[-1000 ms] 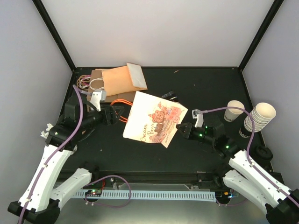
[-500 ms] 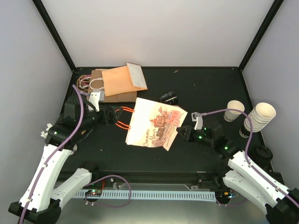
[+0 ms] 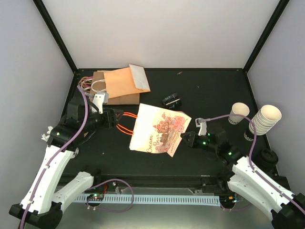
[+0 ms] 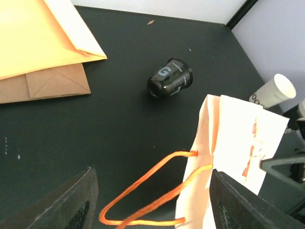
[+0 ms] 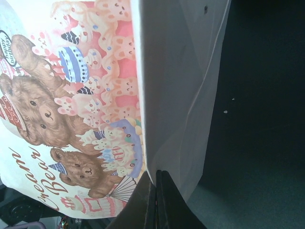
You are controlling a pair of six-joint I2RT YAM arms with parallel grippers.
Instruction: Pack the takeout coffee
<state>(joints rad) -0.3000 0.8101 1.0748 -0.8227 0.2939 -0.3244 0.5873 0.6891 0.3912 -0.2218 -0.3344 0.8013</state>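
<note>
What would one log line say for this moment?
right claw: shut on paper bag | left claw: open at orange handles | coffee cup: upright, not yet bagged

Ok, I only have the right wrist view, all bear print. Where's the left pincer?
Observer: The left pincer is open; the orange handles of the bear bag lie between its fingers.
Operator: And the coffee?
Observer: The takeout coffee stands upright at the table's right side, beside the cup stack, outside the bag.
Operator: Anything near the bag?
Observer: A small black cup lies on its side just beyond it.
</note>
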